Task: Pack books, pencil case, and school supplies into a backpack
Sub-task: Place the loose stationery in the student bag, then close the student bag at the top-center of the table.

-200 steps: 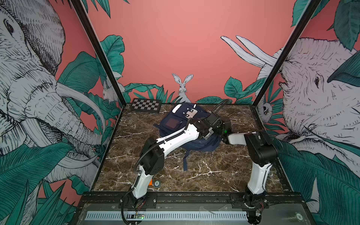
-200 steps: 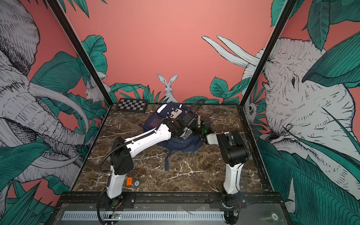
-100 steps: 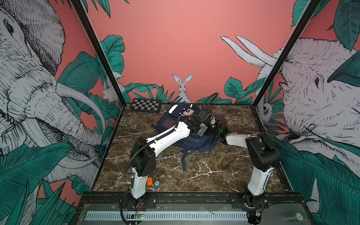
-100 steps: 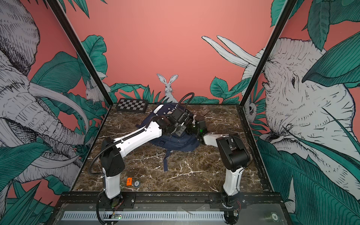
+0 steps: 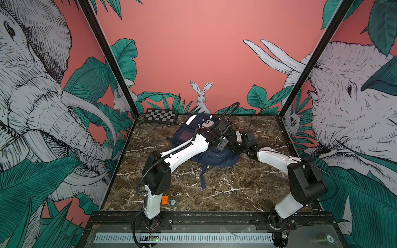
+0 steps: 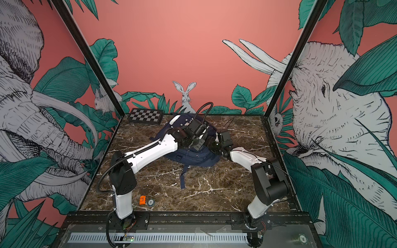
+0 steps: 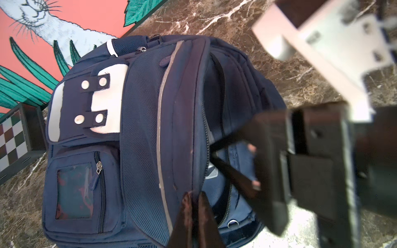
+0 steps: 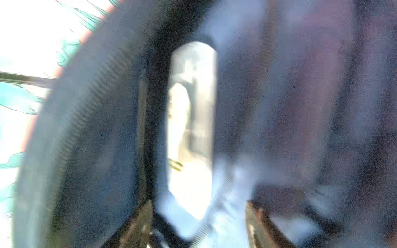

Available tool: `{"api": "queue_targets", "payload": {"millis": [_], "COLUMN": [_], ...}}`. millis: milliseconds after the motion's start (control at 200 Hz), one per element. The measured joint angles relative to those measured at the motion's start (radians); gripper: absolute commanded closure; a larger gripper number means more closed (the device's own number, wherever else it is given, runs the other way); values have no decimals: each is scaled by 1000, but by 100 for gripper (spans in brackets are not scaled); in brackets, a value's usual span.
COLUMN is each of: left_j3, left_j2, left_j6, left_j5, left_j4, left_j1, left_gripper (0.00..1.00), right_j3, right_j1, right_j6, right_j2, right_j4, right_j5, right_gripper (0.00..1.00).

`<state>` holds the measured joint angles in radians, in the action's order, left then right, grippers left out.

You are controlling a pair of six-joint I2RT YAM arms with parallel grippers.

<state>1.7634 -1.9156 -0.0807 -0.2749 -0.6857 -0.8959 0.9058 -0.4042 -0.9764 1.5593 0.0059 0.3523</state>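
Observation:
The navy backpack (image 5: 187,137) (image 6: 171,133) lies flat at the back middle of the marble table, its main zip opening gaping. In the left wrist view my left gripper (image 7: 194,199) is shut on the edge of the backpack (image 7: 139,128) flap beside that opening. My right gripper (image 7: 234,161) is open, its fingers reaching into the gap. In the right wrist view the right gripper (image 8: 199,214) is surrounded by blurred blue lining, with a pale oblong shape (image 8: 191,120) ahead that I cannot identify. The books and the pencil case are out of view.
A black-and-white chessboard (image 5: 161,116) (image 6: 146,116) lies at the back left, close to the backpack. A small orange object (image 5: 164,199) and a round disc (image 5: 173,201) sit near the left arm's base. A loose strap (image 5: 203,178) trails toward the front.
The left gripper has shifted toward the back left, taking the backpack's flap with it. The right gripper's jaws have gone from nearly shut to open.

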Motion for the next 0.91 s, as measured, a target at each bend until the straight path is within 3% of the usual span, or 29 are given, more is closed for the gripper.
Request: {"api": "queue_targets", "payload": {"millis": [80, 290, 485, 590, 710, 905], "left_j3": [-40, -209, -352, -438, -505, -541], "left_j2": [2, 39, 166, 262, 319, 280], "left_j6": [3, -24, -68, -111, -169, -250], "left_j5": [16, 29, 7, 18, 93, 280], "left_j4": [17, 61, 78, 124, 179, 266], "left_j1": [0, -2, 8, 64, 188, 330], "left_gripper": [77, 48, 47, 47, 46, 46], "right_j3": [-51, -66, -14, 24, 93, 228], "right_j1": [0, -26, -188, -290, -384, -476], "right_j6": [51, 179, 244, 249, 247, 235], "right_j2": [-101, -289, -277, -216, -99, 87], "right_j4": [-79, -204, -270, -272, -269, -266], "right_j5": [-51, -156, -256, -319, -382, -463], "right_gripper": [48, 55, 56, 56, 58, 63]}}
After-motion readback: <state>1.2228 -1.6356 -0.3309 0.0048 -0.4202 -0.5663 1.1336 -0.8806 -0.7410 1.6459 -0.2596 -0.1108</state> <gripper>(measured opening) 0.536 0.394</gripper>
